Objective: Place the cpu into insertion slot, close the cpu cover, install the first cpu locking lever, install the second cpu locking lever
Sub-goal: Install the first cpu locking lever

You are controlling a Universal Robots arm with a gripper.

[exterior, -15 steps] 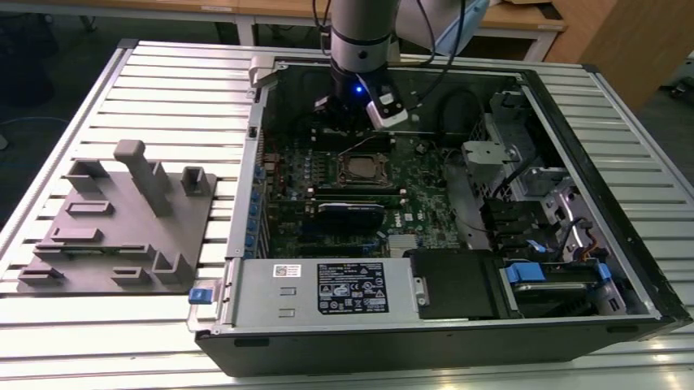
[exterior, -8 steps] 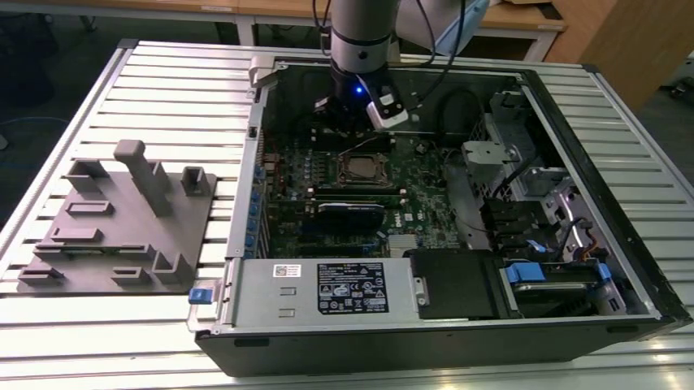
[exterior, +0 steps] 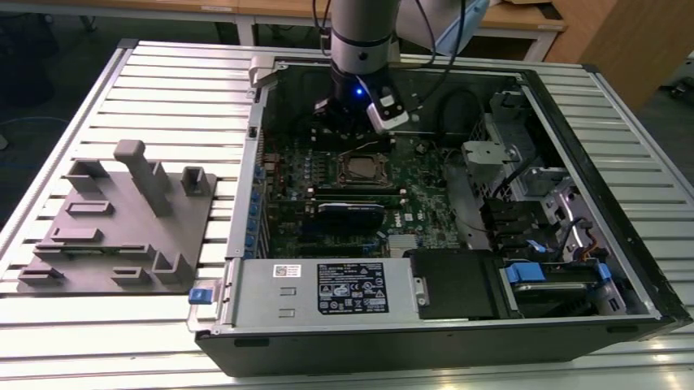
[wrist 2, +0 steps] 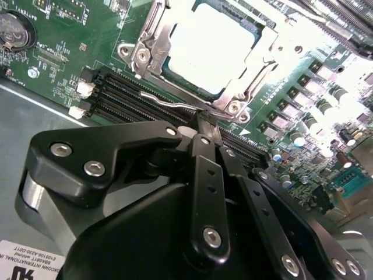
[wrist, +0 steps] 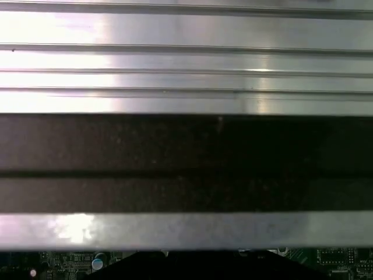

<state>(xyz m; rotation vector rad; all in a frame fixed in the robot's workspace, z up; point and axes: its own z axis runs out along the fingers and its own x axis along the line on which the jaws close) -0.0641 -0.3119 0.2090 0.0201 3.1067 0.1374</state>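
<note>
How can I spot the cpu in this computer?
Look inside the open computer case at the green circuit board. Near its middle is a silvery metal frame with the cpu inside. It is flat, square and pale grey, unlike the long black slots beside it.

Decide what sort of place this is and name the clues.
Probably a robotics lab or workshop: a robot arm reaches into an open computer case on a slatted metal table.
</note>
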